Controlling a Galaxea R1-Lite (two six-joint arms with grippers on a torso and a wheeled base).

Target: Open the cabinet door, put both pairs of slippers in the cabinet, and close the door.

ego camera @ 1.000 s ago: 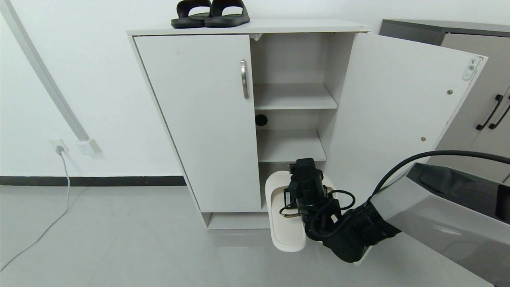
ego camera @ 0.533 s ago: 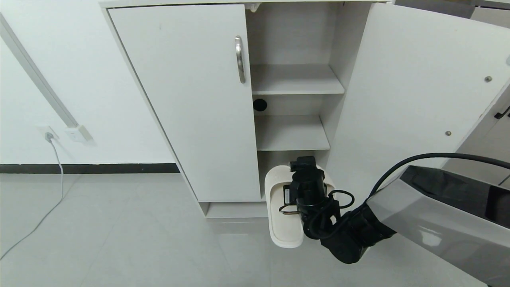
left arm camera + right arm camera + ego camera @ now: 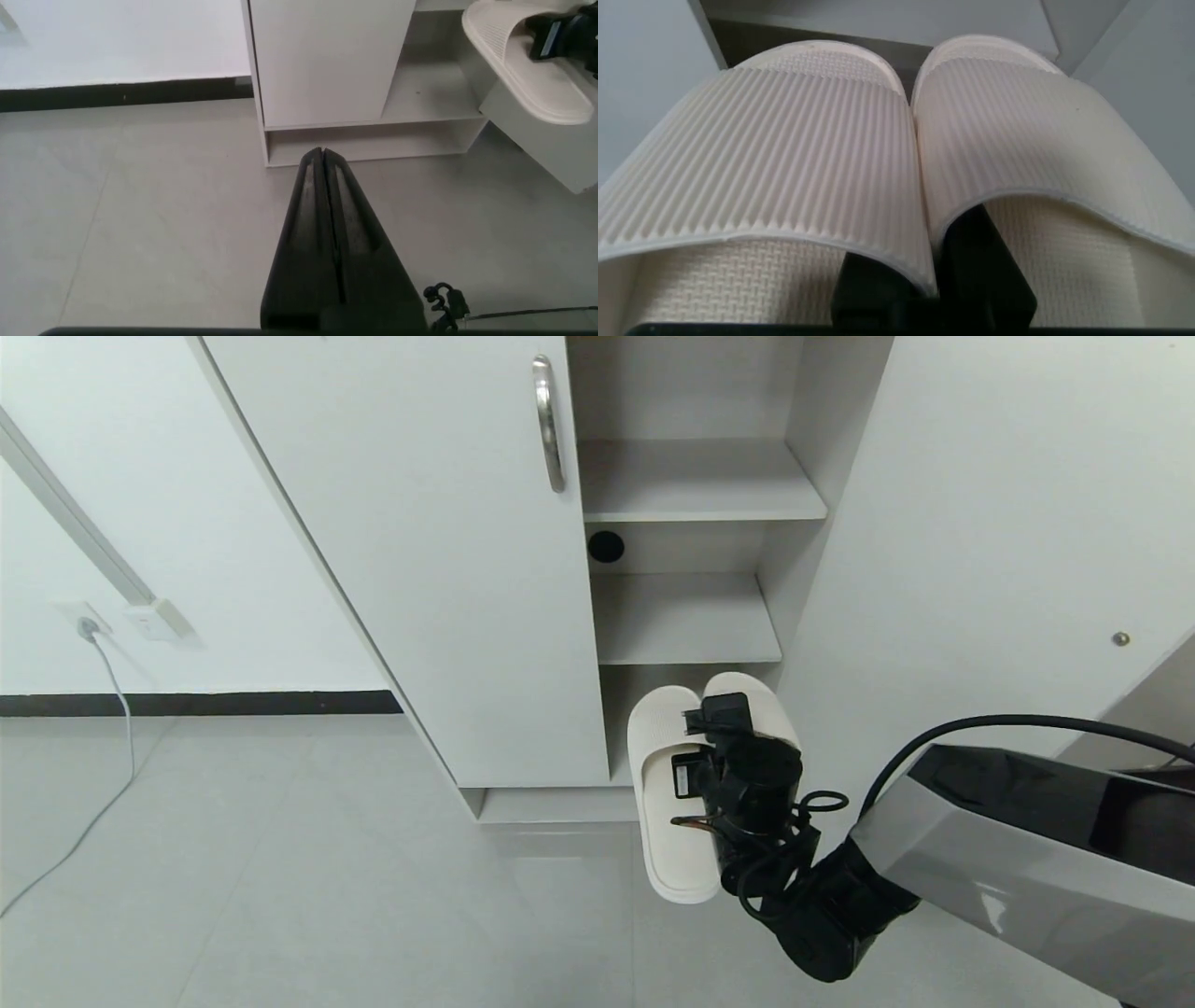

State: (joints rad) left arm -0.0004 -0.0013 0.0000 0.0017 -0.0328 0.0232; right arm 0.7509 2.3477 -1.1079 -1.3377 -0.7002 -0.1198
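A pair of white slippers (image 3: 665, 775) hangs side by side in front of the cabinet's bottom compartment (image 3: 644, 705), toes toward the opening. My right gripper (image 3: 714, 723) is shut on their adjoining inner edges, its black fingers (image 3: 990, 275) under the ribbed straps of the white slippers (image 3: 785, 131). The cabinet's right door (image 3: 980, 523) stands open and its left door (image 3: 420, 523) is closed. My left gripper (image 3: 322, 168) is shut and holds nothing, low over the floor in front of the cabinet base (image 3: 374, 145). The white slippers (image 3: 523, 56) also appear in the left wrist view.
Two bare shelves (image 3: 691, 485) sit above the bottom compartment. A round hole (image 3: 605, 546) is in the back panel. A wall socket with a cable (image 3: 89, 630) is at the left. Grey tiled floor (image 3: 280, 877) spreads in front of the cabinet.
The head view has shifted down and closer, so the cabinet top has left the picture. The right gripper has turned a little, and both white slippers now show beside it.
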